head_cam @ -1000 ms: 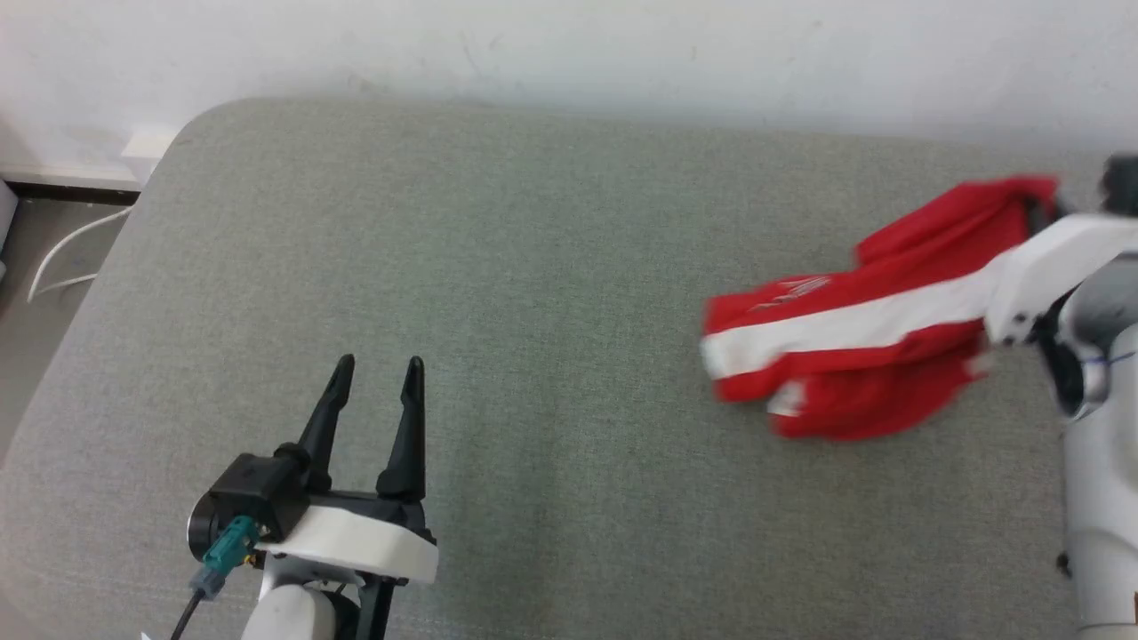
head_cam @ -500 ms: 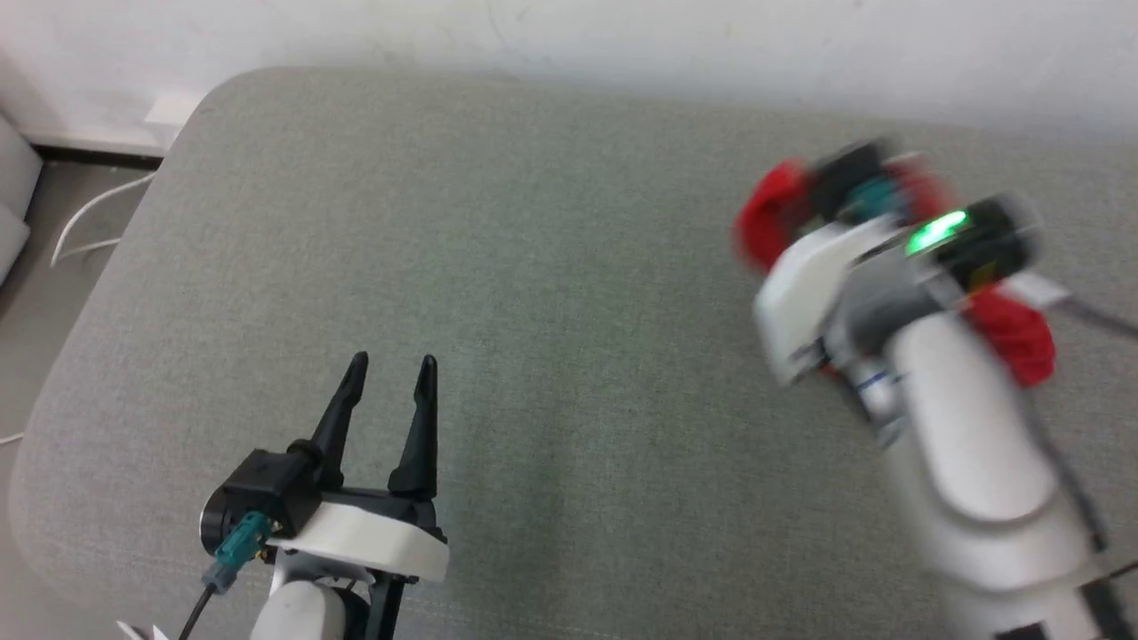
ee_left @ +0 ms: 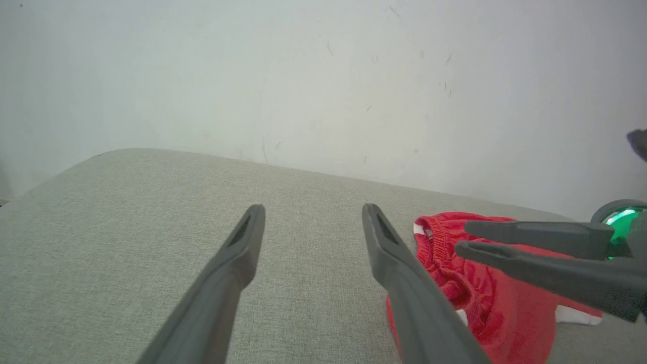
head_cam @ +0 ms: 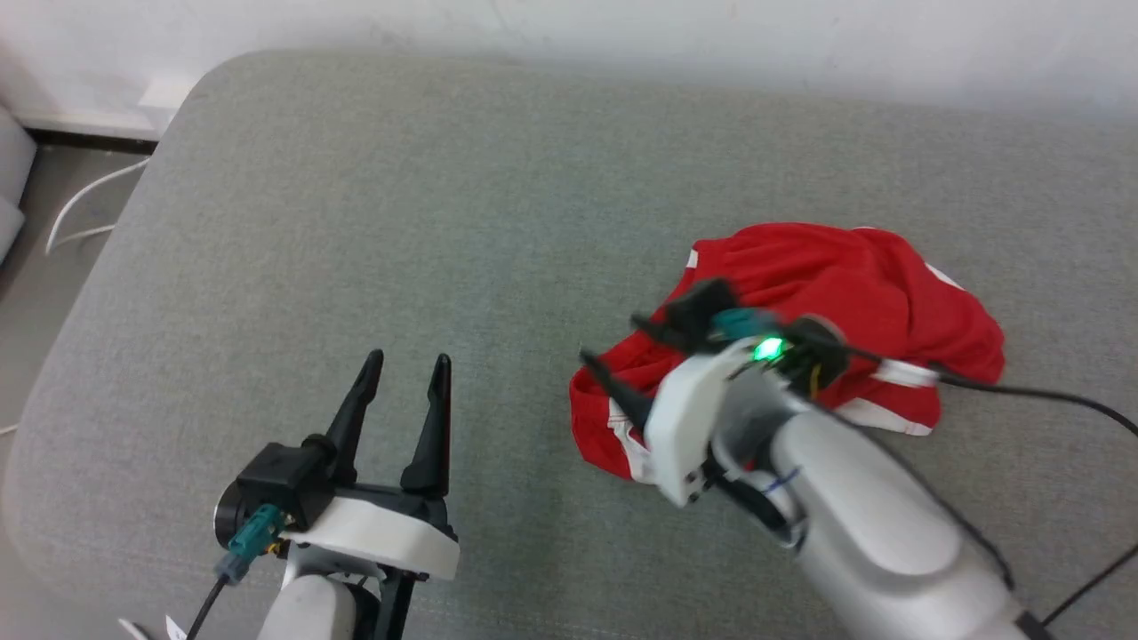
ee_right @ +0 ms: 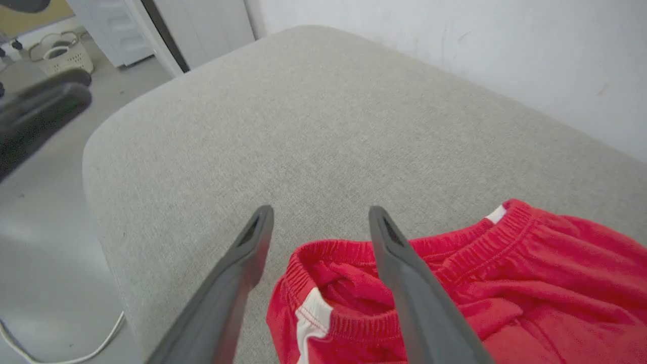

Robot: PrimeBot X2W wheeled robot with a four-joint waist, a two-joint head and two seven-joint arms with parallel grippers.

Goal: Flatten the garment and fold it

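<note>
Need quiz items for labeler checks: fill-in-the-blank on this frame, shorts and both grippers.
The crumpled soft-fabric shorts with white trim are ____ in colour. They lie on the grey fabric cushion, toward the robot's ____ side. The right gripper, over their elastic waistband, has its jaws ____. The left gripper holds ____.
Missing: red; right; open; nothing.

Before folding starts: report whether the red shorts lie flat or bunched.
Bunched: the red fabric shorts lie heaped and creased on the grey cushion.
</note>
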